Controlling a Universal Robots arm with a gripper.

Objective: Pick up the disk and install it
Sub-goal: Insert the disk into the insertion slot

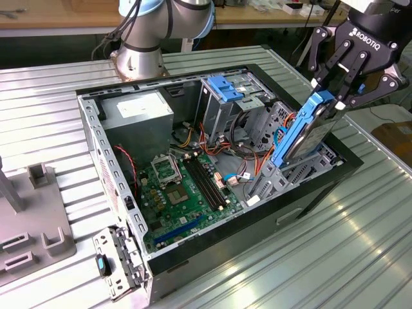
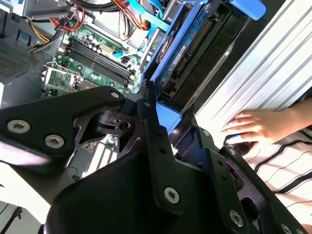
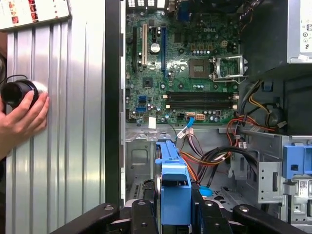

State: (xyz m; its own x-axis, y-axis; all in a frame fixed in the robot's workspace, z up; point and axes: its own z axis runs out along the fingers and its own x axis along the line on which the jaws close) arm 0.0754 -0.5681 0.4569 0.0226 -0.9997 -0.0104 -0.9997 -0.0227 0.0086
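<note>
The disk [image 1: 308, 132], a silver-grey drive in a blue plastic frame, hangs tilted on edge over the open computer case [image 1: 257, 232], at the exterior view's right. Its lower end reaches down near a grey bay inside the case; whether it touches is unclear. My gripper [image 1: 335, 96] is shut on the disk's upper end, on the blue frame. In both wrist views the black fingers clamp the blue frame: disk [image 2: 187, 48] with gripper [image 2: 163, 109], and disk [image 3: 173, 190] with gripper [image 3: 173, 214].
Inside the case lie a green motherboard [image 1: 187, 193], a grey power supply box [image 1: 138, 112], a metal cage with blue tabs [image 1: 228, 90] and loose cables. A person's hand [image 3: 22, 117] rests on a black round object [image 3: 17, 92] on the ribbed table beside the case. A grey fixture [image 1: 32, 219] stands at the exterior view's left.
</note>
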